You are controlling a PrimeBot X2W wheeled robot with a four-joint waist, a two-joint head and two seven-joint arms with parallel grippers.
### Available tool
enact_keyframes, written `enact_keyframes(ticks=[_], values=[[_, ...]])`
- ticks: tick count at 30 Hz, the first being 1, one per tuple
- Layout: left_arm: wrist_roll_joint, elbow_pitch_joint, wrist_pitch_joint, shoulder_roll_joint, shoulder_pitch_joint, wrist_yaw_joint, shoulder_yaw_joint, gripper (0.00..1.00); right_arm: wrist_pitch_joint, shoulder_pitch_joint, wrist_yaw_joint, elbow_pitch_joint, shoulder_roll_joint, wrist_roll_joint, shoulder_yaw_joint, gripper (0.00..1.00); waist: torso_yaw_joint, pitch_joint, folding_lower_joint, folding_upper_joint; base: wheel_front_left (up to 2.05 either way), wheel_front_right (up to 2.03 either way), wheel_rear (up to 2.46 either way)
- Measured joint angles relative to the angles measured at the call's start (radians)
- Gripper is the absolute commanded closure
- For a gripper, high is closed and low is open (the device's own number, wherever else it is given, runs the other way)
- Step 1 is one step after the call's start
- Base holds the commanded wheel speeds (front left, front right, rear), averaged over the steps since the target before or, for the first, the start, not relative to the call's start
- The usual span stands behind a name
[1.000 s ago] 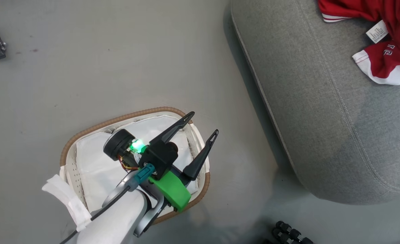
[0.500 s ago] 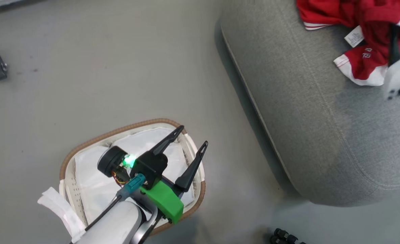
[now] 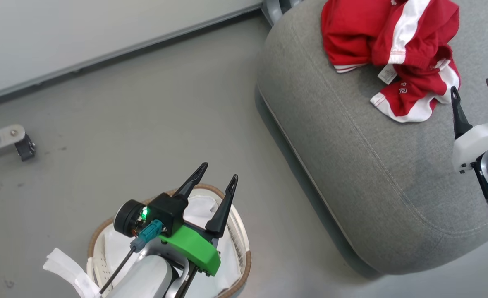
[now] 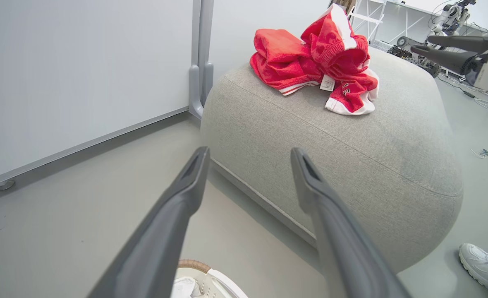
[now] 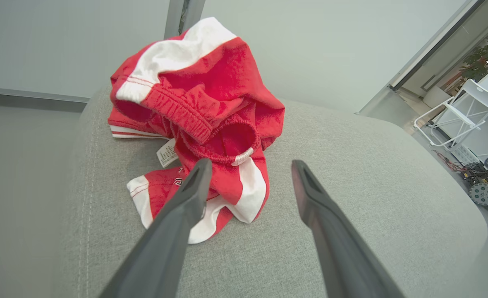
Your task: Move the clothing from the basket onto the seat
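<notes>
Presently, the clothing [image 3: 393, 54] lay in a loose red heap on the seat [image 3: 351, 174], at about 1 o'clock in the head view, and no red garment showed in the basket [image 3: 241, 239] at 7 o'clock; what showed inside it was a white cloth [image 3: 196, 206]. By that evidence the task looked not yet done. The left gripper [image 3: 220, 171] hung above the basket with its fingers apart and nothing between them. The right gripper [image 3: 471, 85], at 3 o'clock, was likewise spread and empty, its nearer fingertip just beside the white hem of the pile. The first hazard noted: any sideways or closing motion of that arm could snag the hem and drag the garments toward the seat's edge. Second, the heap sat close to the cushion's rounded far corner (the wall side, 12 o'clock), so a light pull might slide it to the floor. Third, the left fingers, if lowered, could mistake the cloth for clothing or catch the woven rim and tip the basket. A person's shoe [image 4: 477, 265] stood near the seat in the left wrist view, which called for care in any wide swing.
</notes>
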Motion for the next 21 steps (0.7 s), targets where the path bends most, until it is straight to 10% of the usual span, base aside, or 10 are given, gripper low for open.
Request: enact_keyframes(ticks=[21], values=[[-0.035, 0.027, -0.036, -0.042, 0.204, 0.11, 0.301, 0.0, 0.0, 0.116, 0.0, -0.13, 0.118, 0.06, -0.006, 0.0, 0.195, -0.233, 0.0, 0.0, 0.0, 0.0, 0.0]])
